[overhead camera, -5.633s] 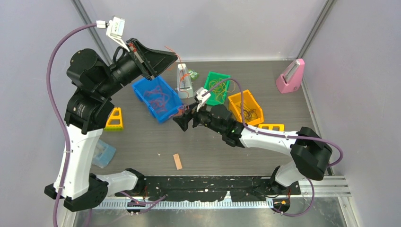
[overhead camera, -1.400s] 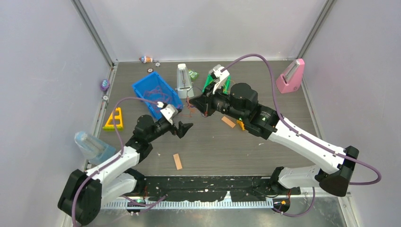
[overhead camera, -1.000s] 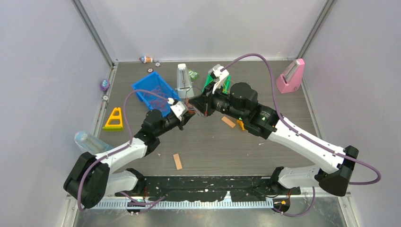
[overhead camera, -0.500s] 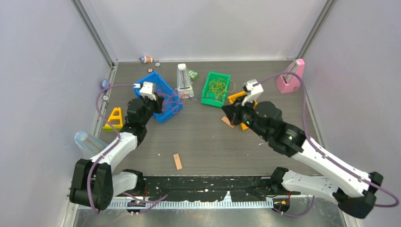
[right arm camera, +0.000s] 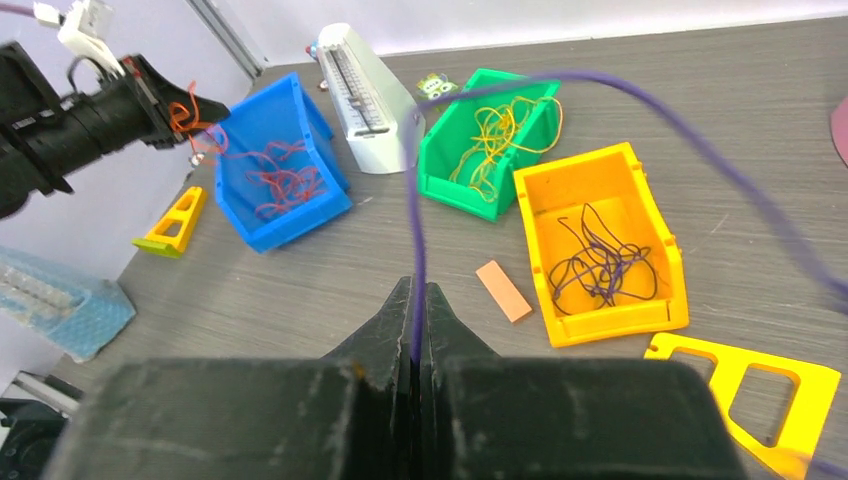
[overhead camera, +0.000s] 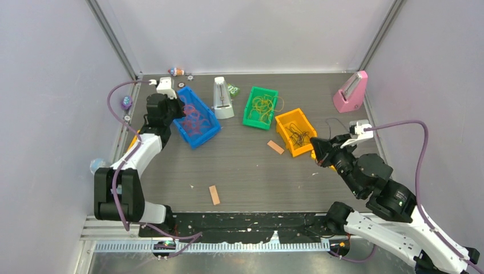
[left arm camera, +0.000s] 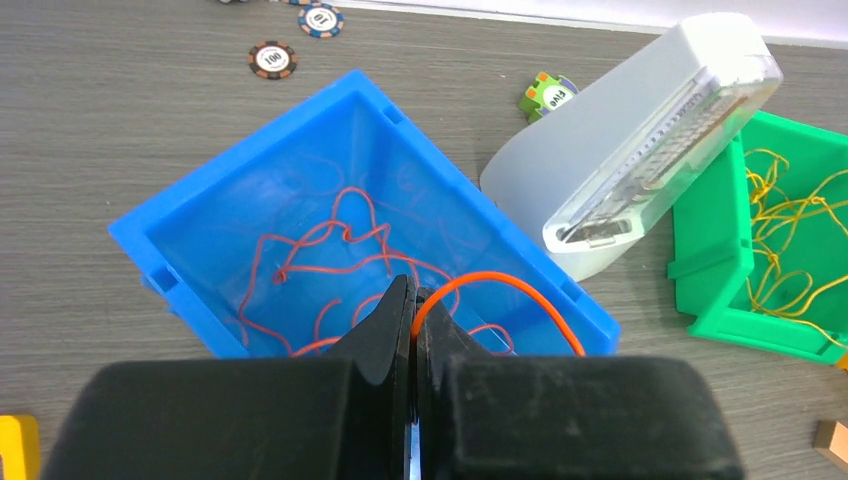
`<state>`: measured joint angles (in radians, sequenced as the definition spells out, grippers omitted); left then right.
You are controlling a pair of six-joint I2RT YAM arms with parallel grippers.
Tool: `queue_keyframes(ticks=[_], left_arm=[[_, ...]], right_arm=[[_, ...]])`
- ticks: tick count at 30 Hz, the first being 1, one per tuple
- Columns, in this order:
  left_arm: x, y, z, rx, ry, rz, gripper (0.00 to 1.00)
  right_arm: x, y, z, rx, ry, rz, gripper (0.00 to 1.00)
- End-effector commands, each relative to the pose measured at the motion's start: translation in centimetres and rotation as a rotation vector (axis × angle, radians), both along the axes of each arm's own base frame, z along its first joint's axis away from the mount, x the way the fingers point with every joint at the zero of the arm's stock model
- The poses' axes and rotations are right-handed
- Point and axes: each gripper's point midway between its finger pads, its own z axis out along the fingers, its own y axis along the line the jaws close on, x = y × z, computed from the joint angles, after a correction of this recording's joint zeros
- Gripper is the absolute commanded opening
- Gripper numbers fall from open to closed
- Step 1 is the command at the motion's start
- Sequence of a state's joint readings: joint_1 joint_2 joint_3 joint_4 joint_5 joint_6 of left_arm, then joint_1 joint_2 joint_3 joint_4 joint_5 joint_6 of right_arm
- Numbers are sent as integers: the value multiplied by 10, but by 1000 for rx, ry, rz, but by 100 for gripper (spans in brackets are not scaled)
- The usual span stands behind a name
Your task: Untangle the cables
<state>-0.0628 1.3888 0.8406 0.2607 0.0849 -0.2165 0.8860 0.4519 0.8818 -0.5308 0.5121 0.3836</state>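
Cables point(overhead camera: 261, 105) are found sorted by colour in three bins, and one strand is pinched in each gripper. At the lower centre of the right wrist view, the right gripper point(right arm camera: 418, 295) is seen clamped on a purple strand point(right arm camera: 415, 200). That strand is carried up the frame, then arced away to the right edge, where it is cut off. Bare table point(right arm camera: 330, 290) is left open just beyond the fingers, broken only by a tan strip point(right arm camera: 503, 290). A yellow frame point(right arm camera: 745, 385) at the lower right and a bluish packet point(right arm camera: 50, 300) at the far left are both cropped by the frame edges.

Further up, dark purple strands point(right arm camera: 600, 265) are held in the orange bin point(right arm camera: 620, 325), yellow strands point(right arm camera: 500, 130) in the green bin point(right arm camera: 450, 195), and red strands point(right arm camera: 280, 185) in the blue bin point(right arm camera: 290, 225). Only narrow gaps are left between the bins.

At the upper left the left gripper point(right arm camera: 190, 105) is shown beside the blue bin, clenched on an orange strand point(left arm camera: 500, 285). In the left wrist view this strand is looped out to the right of the closed fingers, and its lower end is hidden behind the gripper body. A grey metronome-like device point(left arm camera: 640, 130) is set just beside the blue bin. "100" can be read on a poker chip point(left arm camera: 272, 59) near the top edge. The lettering on a small green token point(left arm camera: 548, 95) cannot be made out with certainty.
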Motion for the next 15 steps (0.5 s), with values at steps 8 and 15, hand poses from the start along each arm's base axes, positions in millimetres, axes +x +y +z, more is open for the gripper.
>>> queue_keyframes(ticks=[8, 15], left_arm=[[22, 15, 5, 105, 118, 32, 4], [23, 19, -7, 124, 256, 42, 65]], right_arm=[[7, -1, 11, -54, -10, -25, 5], [18, 16, 18, -119, 8, 6, 5]])
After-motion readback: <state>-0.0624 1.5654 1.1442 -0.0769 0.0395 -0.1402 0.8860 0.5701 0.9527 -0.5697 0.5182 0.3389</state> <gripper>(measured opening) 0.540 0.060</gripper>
